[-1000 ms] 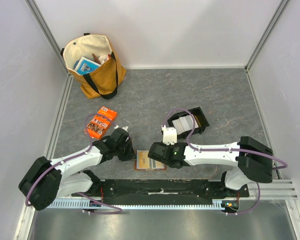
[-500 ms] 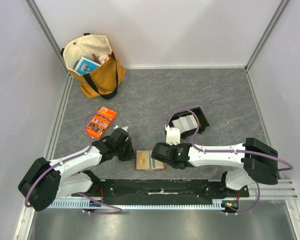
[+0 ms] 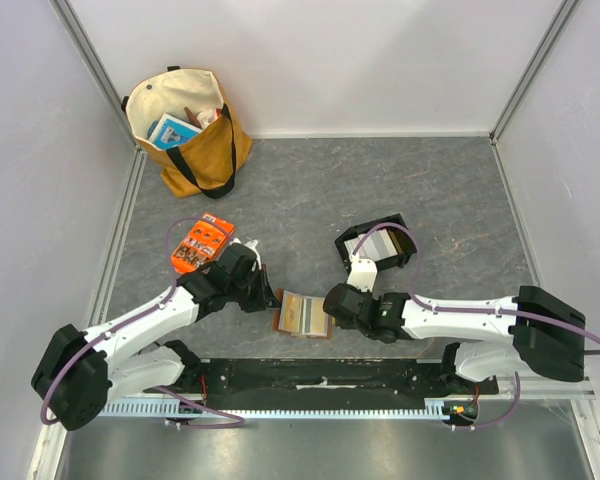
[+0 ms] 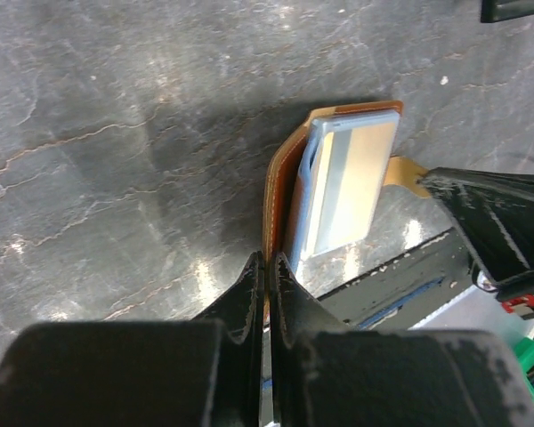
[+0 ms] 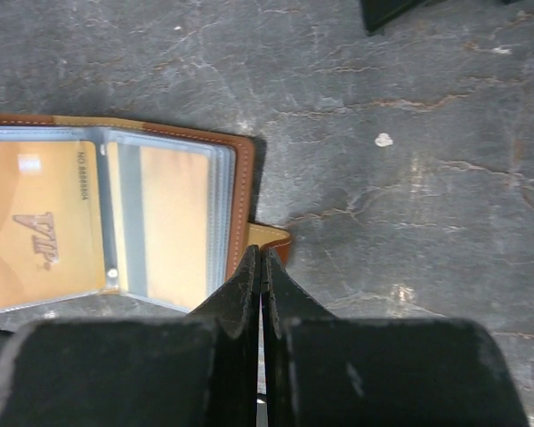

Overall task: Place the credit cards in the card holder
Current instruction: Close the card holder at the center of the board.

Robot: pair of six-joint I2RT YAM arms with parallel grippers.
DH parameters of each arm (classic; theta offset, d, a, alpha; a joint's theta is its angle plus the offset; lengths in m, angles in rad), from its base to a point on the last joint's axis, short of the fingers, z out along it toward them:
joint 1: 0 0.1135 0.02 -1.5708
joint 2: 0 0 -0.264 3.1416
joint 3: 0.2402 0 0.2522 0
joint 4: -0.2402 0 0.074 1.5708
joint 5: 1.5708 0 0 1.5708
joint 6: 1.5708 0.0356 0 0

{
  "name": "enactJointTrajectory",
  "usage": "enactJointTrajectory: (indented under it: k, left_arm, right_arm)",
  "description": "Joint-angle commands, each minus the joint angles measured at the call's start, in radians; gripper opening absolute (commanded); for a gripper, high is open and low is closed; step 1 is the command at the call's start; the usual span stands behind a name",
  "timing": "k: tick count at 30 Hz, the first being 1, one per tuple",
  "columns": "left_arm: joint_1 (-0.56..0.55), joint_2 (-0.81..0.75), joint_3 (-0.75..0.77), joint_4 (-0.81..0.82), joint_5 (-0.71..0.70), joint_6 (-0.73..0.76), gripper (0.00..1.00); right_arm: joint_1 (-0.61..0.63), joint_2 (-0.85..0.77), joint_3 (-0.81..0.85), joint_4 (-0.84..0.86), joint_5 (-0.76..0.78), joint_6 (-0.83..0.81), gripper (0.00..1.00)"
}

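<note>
The tan-brown card holder (image 3: 305, 316) lies open near the table's front edge, its clear sleeves showing tan cards. My left gripper (image 3: 275, 301) is shut on the edge of its left cover, which stands raised in the left wrist view (image 4: 285, 178). My right gripper (image 3: 332, 312) is shut, with its tips (image 5: 261, 255) on the holder's small strap (image 5: 274, 240) at the right edge of the open holder (image 5: 116, 213). No leather shows between those jaws. White and grey credit cards (image 3: 368, 244) lie in the black tray (image 3: 405, 240) behind the right arm.
An orange printed packet (image 3: 199, 243) lies behind the left arm. A tan tote bag (image 3: 185, 125) with items stands at the back left. The black base rail (image 3: 320, 375) runs just in front of the holder. Walls enclose three sides.
The card holder already lay open, partly covered by the right gripper. The left gripper lifted the left cover up and to the right. The right gripper closed at the strap.
</note>
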Motion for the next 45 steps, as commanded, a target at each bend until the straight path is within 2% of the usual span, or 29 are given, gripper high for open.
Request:
enactJointTrajectory:
  k: [1,17,20,27,33,38,43,45]
  left_arm:
    - [0.001,0.006,0.072,0.008,0.07,-0.006,0.02]
    - [0.001,0.109,0.081,0.143,0.212,-0.098,0.02]
    - [-0.002,0.123,0.087,0.15,0.215,-0.108,0.04]
    - [-0.022,0.178,0.113,0.169,0.232,-0.111,0.19]
    - [-0.063,0.218,0.143,0.176,0.23,-0.111,0.34]
    - [-0.08,0.246,0.156,0.174,0.216,-0.112,0.38]
    - [-0.108,0.28,0.19,0.159,0.198,-0.097,0.43]
    - [-0.129,0.312,0.244,0.102,0.161,-0.068,0.45]
  right_arm:
    - [-0.004,-0.009,-0.028,0.126,-0.052,0.024,0.0]
    - [-0.008,-0.005,-0.111,0.284,-0.112,0.05,0.0]
    - [-0.011,-0.009,-0.119,0.287,-0.111,0.05,0.0]
    - [-0.018,-0.022,-0.134,0.292,-0.106,0.064,0.0]
    - [-0.018,-0.105,-0.155,0.226,-0.027,0.108,0.0]
    - [-0.018,-0.211,-0.194,0.195,0.032,0.134,0.0]
    - [-0.018,-0.237,-0.215,0.175,0.032,0.153,0.0]
    - [-0.018,-0.24,-0.217,0.171,0.035,0.156,0.0]
